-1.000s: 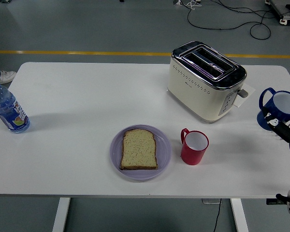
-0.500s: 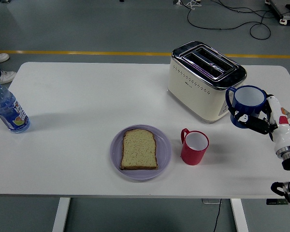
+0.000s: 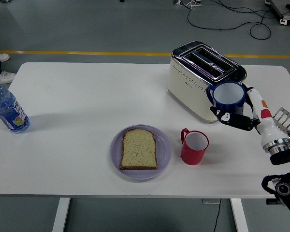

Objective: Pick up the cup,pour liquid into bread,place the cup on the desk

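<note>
Head view first: what are we seeing?

— We are holding the blue cup [image 3: 227, 97] in our right hand [image 3: 238, 117]. Our fingers are wrapped around it, gripping it from the right side. The cup is sitting upright in the air, just in front of the toaster [image 3: 205, 79].

— Where is the bread?

— The bread [image 3: 139, 149] is lying flat on the purple plate [image 3: 164, 158], near the front of the white table [image 3: 87, 96]. It is well apart from our cup, down and to the left in the picture.

— What is in between?

— A red cup [image 3: 195, 146] is standing just beside the plate, on its right. We think that one is in our way, so we are wanting to carry the blue cup high over it and not bump it.

— And then?

— We are guessing the next part is bringing the blue cup right above the middle of the slice, then tipping it slowly. If we tip too soon, the liquid may be landing on the table or in the red cup. We cannot tell how full the blue cup is.

— What about the other hand?

— Our left hand is not showing. A water bottle [image 3: 7, 109] is standing far off at the left edge, out of our path.
</note>
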